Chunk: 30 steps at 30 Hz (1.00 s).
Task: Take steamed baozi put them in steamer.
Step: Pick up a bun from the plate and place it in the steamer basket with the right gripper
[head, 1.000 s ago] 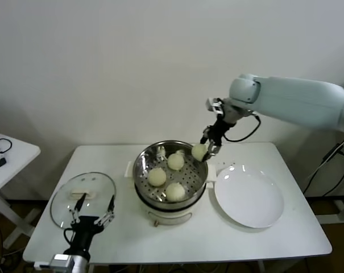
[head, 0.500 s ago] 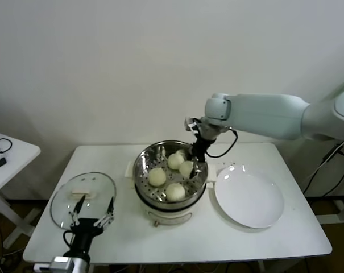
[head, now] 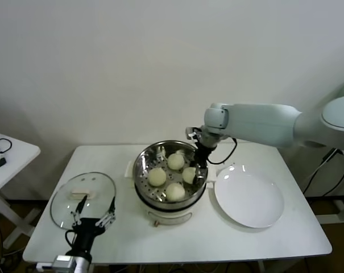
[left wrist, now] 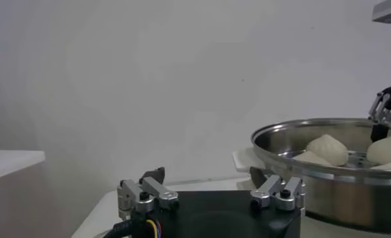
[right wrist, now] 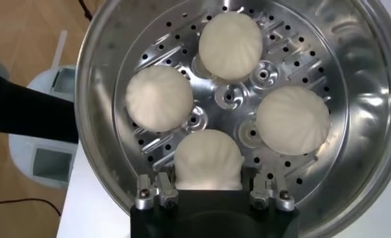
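Note:
The steel steamer (head: 141,164) stands mid-table on its white cooker base. Three baozi (head: 157,177) (head: 175,161) (head: 175,191) lie free on its perforated floor. My right gripper (head: 197,173) is down inside the basket at its right side, shut on the fourth baozi (head: 189,174), which sits at floor level. In the right wrist view this baozi (right wrist: 208,158) fills the gap between the fingers, with the other three (right wrist: 231,45) (right wrist: 159,98) (right wrist: 293,119) beyond it. My left gripper (head: 94,218) is open and empty at the table's front left.
A white plate (head: 249,199) lies bare to the right of the steamer. The glass lid (head: 83,190) lies flat at the left, just behind my left gripper. A small white side table (head: 7,153) stands at the far left.
My right gripper carried the fourth baozi from above the steamer's right rim leftwards and down into the basket, then lowered it to the floor. The left arm has not moved.

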{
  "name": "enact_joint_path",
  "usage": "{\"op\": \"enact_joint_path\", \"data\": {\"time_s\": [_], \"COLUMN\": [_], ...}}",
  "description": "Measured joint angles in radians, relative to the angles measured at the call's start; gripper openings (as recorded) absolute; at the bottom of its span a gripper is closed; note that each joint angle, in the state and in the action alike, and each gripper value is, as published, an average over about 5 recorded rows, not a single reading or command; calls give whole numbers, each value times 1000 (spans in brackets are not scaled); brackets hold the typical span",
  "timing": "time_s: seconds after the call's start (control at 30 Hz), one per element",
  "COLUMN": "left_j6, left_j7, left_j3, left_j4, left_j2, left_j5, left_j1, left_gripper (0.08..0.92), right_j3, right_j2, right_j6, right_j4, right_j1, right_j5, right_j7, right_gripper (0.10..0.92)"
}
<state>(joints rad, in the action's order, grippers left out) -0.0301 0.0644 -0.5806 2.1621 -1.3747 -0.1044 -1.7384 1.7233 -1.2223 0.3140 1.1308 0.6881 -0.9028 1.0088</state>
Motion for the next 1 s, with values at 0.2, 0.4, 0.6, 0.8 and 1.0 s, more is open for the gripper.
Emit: {"op": "enact_joint_path", "data": {"time_s": [0.2,0.4,0.6,0.8,1.0], "left_j6": [-1,-1,0,0,-1], "left_j7": [0,1,1,2,2], "left_j3": [3,4,1,3,7], "left_j4": [-1,-1,2,6,8], "left_j2": [0,-1,-1,-1,-1], "left_j5": [1,2,2,6,12], "left_j1": [1,0,-5,-6,-4], "left_gripper": [823,823,823,823,823], "right_j3": [1,-4,-14,-27,-45], "right_j2": [0,0,-1,5,23], "right_j6": [0,-4,-11,-19,-28], "right_j4": [-4,-6,-6,0,13], "right_j1": [-8,-17,-20,-12,11], "right_j5": [9,11,7,-8,-28], "right_j7": [-7,-19,-26,-23,-12], "right_gripper": [653,706,815,823,823]}}
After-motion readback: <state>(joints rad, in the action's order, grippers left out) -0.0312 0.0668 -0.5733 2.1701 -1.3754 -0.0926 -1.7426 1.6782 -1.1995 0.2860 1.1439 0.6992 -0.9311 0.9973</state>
